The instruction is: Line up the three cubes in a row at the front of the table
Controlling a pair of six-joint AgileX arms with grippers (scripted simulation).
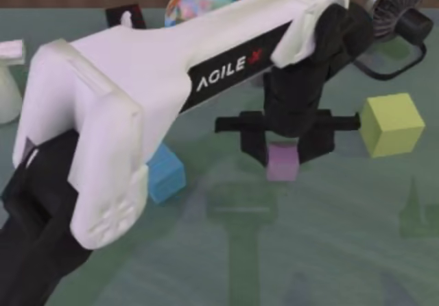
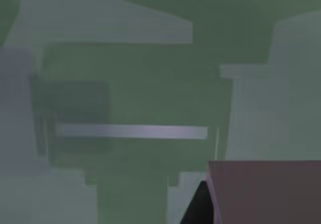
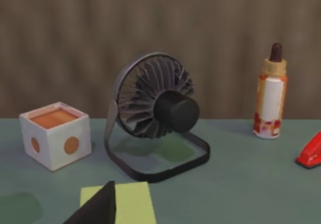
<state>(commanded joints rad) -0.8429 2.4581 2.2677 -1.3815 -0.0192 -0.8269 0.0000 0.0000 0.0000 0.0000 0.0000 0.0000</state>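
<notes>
My left gripper (image 1: pixel 282 156) reaches over the middle of the table (image 1: pixel 343 251) and is shut on the small pink-lilac cube (image 1: pixel 282 163), held a little above the surface over its own shadow. In the left wrist view the same cube (image 2: pixel 266 189) fills the corner beside one black fingertip (image 2: pixel 200 206). The light-blue cube (image 1: pixel 167 174) rests on the table, partly hidden under the left arm. At the right stands the large yellow-green cube (image 1: pixel 391 124), apart from both. The right arm is out of the top view; one dark fingertip (image 3: pixel 98 206) shows over the yellow-green cube (image 3: pixel 130 201), with nothing held.
Along the back stand a black fan (image 1: pixel 398 1), a colourful ball (image 1: pixel 199 1) and a black box (image 1: pixel 127 14). A white object (image 1: pixel 8 79) sits at the left edge. The right wrist view shows a white box with orange dots (image 3: pixel 55 133), a bottle (image 3: pixel 271 98) and a red stapler (image 3: pixel 311 151).
</notes>
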